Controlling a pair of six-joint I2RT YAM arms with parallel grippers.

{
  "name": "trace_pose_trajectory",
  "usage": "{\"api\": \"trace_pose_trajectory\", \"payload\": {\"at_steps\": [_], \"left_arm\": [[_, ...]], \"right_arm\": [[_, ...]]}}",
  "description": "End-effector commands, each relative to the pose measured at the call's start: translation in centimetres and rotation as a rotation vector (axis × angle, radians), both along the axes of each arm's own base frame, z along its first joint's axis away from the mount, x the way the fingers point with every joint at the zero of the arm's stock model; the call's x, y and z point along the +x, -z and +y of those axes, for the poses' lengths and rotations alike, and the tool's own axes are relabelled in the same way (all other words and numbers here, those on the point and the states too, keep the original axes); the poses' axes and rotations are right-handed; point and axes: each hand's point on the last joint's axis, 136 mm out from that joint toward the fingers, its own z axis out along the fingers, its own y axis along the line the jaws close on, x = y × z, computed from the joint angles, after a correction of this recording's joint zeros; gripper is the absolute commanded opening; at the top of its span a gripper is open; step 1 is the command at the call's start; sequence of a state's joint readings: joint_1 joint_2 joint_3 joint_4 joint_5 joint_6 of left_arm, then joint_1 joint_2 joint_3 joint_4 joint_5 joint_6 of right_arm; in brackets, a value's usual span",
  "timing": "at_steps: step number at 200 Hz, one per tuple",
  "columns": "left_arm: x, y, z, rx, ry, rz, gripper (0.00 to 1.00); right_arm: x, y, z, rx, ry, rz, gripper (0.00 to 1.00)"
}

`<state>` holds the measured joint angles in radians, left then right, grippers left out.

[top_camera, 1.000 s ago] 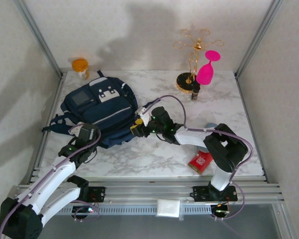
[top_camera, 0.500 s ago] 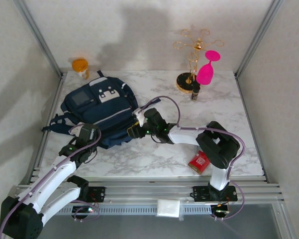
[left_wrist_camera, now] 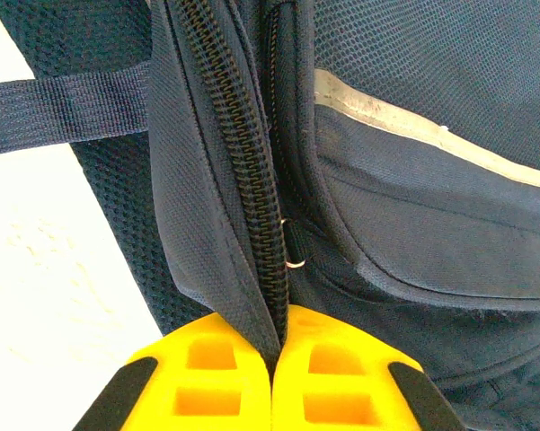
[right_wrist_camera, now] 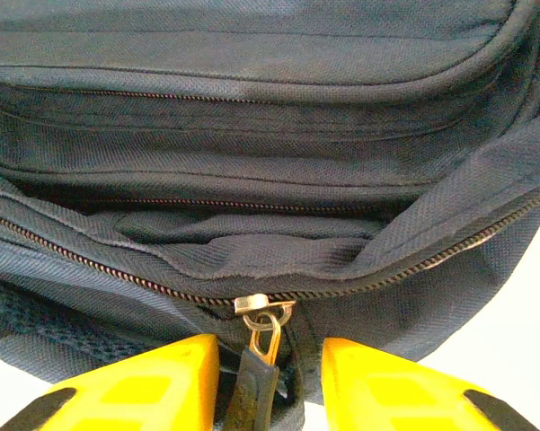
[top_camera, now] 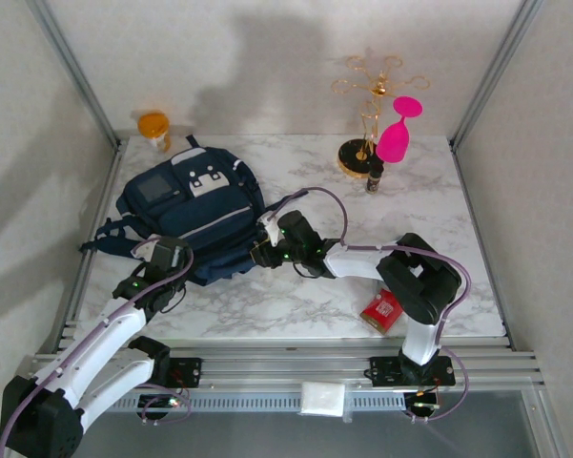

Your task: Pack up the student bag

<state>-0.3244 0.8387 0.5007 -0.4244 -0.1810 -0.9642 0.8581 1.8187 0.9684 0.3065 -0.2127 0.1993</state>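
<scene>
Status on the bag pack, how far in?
Early. Done: left gripper is clamped on the student bag fabric beside the zip. In hand: right gripper straddles the zipper pull, jaws not yet closed on it; the compartment gapes partly. Left: finish opening and load; the red packet lies on the table, outside the bag.

I see a white marbled surface (top_camera: pixel 267 296), an orange jar (top_camera: pixel 153 128) by its far left corner, a gold wire stand (top_camera: pixel 367 105) on a dark round base far right, a pink goblet (top_camera: pixel 398 132) foot-up against it, a small dark bottle (top_camera: pixel 374 176) just beside the base, a red packet (top_camera: pixel 384 309) near the right front edge
</scene>
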Motion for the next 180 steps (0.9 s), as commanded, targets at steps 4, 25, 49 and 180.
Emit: {"api": "trace_pose_trajectory", "payload": {"at_steps": [4,25,49,180], "left_arm": [[1.0,-1.6,1.5,0.047,-0.056,-0.074,0.0],[1.0,-1.6,1.4,0.046,-0.055,-0.074,0.0],[1.0,-1.3,1.6,0.05,-0.059,-0.068,0.0],[1.5,-2.3,1.8,0.061,-0.039,-0.106,0.0]], "right_arm": [[-0.5,0.4,0.3,0.003,-0.038,0.005,0.31],[-0.1,0.2,0.4,0.001,-0.044,-0.013,0.27],[-0.3,-0.5,0.5,0.006,-0.08,-0.051,0.15],[-9.4,0.5,-4.0,-0.082,-0.205,-0.026,0.0]]}}
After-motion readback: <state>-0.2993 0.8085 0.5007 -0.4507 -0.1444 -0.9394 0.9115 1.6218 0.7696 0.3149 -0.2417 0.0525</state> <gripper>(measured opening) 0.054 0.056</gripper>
